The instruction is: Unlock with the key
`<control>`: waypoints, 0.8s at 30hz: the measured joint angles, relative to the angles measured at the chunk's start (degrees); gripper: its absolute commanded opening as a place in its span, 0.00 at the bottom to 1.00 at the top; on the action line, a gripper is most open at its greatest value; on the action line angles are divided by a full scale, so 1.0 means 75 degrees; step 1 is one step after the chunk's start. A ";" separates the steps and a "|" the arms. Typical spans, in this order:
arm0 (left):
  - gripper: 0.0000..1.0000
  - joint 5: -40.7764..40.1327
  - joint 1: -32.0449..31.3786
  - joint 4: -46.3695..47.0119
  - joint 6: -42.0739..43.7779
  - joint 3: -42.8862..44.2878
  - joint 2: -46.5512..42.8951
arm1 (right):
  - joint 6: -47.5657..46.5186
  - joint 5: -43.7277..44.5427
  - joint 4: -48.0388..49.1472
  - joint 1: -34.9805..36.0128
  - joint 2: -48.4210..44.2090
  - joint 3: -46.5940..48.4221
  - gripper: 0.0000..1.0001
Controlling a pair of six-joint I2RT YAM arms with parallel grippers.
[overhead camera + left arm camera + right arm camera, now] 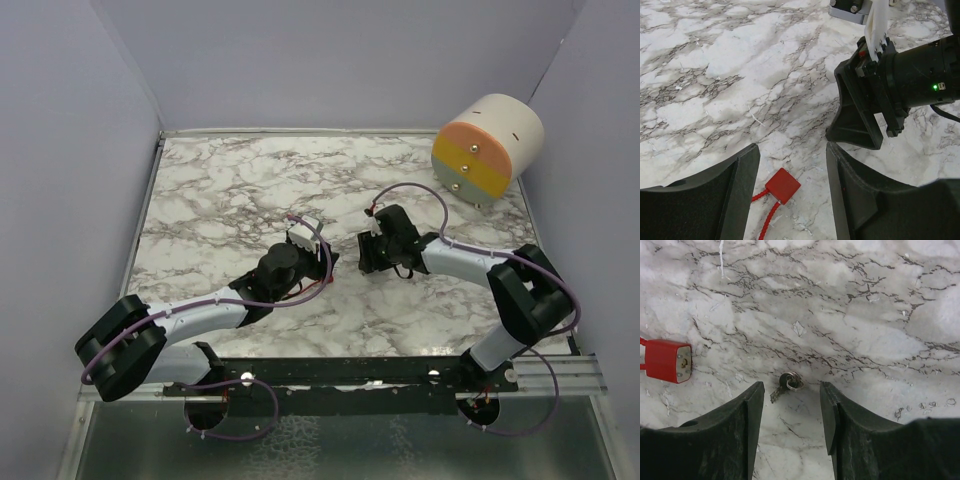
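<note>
Only my right wrist view showed the key [786, 385], lying between the parted, empty jaws of my right pincer [791, 389], with the red padlock [667, 361] just left of it. My left pincer [791, 150], likewise apart, hovered well above that padlock, and the right arm [910, 80] crowded close. A striped drum [487, 148] stood in the far right corner.

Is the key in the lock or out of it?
Out. The key lies on the marble table, apart from the red padlock, and nothing sticks out of the padlock's keyhole end.
</note>
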 measured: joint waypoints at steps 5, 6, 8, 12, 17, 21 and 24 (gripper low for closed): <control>0.59 -0.0012 0.0000 -0.0009 0.0003 0.0000 0.0000 | -0.0003 0.0000 0.0050 0.0000 0.0291 0.0227 0.42; 0.60 -0.0017 0.0003 -0.0009 0.0003 0.0000 0.0000 | -0.0003 0.0000 0.0050 0.0000 0.0323 0.0254 0.41; 0.61 -0.0041 0.0003 -0.0009 0.0006 0.0000 0.0000 | -0.0003 0.0000 0.0050 0.0000 0.0347 0.0262 0.36; 0.61 -0.0070 0.0003 -0.0015 0.0009 0.0000 0.0000 | 0.0000 0.0000 0.0047 0.0000 0.0347 0.0265 0.31; 0.61 -0.0105 0.0003 -0.0058 0.0012 0.0000 0.0003 | -0.0003 0.0003 0.0041 0.0000 0.0347 0.0265 0.23; 0.61 -0.0119 0.0003 -0.0070 0.0009 0.0000 0.0003 | 0.0003 0.0006 0.0032 0.0000 0.0347 0.0265 0.13; 0.61 -0.0119 0.0003 -0.0076 0.0009 0.0000 0.0006 | 0.0012 0.0003 0.0026 0.0000 0.0347 0.0265 0.09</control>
